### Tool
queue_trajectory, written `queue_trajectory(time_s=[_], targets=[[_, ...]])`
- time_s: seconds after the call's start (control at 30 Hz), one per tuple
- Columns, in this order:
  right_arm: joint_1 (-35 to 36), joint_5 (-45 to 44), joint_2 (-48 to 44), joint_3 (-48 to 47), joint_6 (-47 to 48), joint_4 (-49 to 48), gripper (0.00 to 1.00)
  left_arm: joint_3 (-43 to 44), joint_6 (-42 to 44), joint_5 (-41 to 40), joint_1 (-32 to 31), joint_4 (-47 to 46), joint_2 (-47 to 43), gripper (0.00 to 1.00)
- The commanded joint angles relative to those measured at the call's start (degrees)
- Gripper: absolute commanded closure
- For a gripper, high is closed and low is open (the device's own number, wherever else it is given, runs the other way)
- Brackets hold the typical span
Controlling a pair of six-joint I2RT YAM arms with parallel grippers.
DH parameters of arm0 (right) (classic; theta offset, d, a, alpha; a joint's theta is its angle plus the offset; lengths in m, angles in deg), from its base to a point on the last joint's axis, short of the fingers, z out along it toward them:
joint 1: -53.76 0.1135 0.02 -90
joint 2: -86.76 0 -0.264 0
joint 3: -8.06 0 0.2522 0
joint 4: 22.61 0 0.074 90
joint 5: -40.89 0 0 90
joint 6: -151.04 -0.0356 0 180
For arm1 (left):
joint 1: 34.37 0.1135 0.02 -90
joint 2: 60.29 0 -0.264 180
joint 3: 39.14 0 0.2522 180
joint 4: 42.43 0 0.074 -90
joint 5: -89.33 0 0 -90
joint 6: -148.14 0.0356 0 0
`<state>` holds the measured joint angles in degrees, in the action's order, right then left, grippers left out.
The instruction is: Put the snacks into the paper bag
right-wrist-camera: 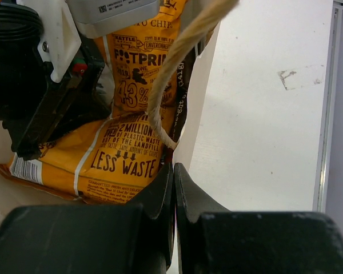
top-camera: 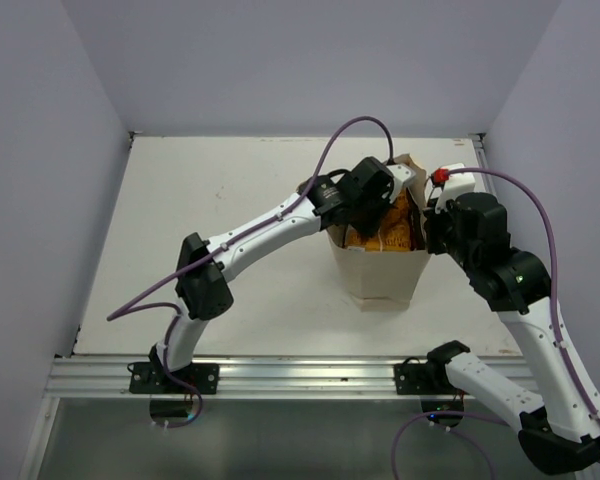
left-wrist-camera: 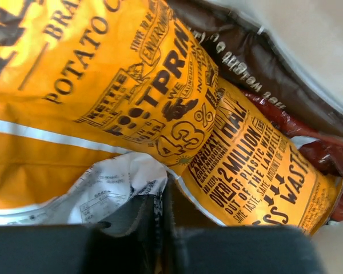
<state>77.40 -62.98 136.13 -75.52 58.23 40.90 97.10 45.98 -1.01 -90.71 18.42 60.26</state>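
The paper bag (top-camera: pixel 385 278) stands upright at the table's middle right. My left gripper (top-camera: pixel 385 207) reaches into its mouth, just open at the white-printed edge of the orange packet (left-wrist-camera: pixel 103 74), jaws (left-wrist-camera: pixel 163 200) letting it go. Under the orange packet lie the dark brown packet (left-wrist-camera: pixel 240 51) and a red-orange packet (left-wrist-camera: pixel 326 157). My right gripper (top-camera: pixel 430 228) is shut on the bag's right rim (right-wrist-camera: pixel 173 171), just below a loop handle (right-wrist-camera: pixel 171 74). The orange packet (right-wrist-camera: pixel 120 154) also shows in the right wrist view. Blue and pink-and-white packets are hidden.
The bag's inner beige wall (left-wrist-camera: pixel 314 34) closes in the packets. The left arm's wrist (right-wrist-camera: pixel 34 85) crowds the bag's mouth. A white table (top-camera: pixel 230 220) spreads left of the bag, with walls on three sides and a metal rail (top-camera: pixel 280 375) at the near edge.
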Motion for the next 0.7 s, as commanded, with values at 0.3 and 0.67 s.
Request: queue_trajectory(time_s=[0.3, 0.67], targets=[[0.27, 0.68, -0.58, -1.55, 0.44, -2.74, 0.95, -17.23, 5.30, -12.48, -3.34, -39.57, -32.19, 0.00], [0.27, 1.12, -0.32, -1.63, 0.26, -2.56, 0.95, -38.77, 1.19, -27.70, -3.17, -39.18, -52.34, 0.00]])
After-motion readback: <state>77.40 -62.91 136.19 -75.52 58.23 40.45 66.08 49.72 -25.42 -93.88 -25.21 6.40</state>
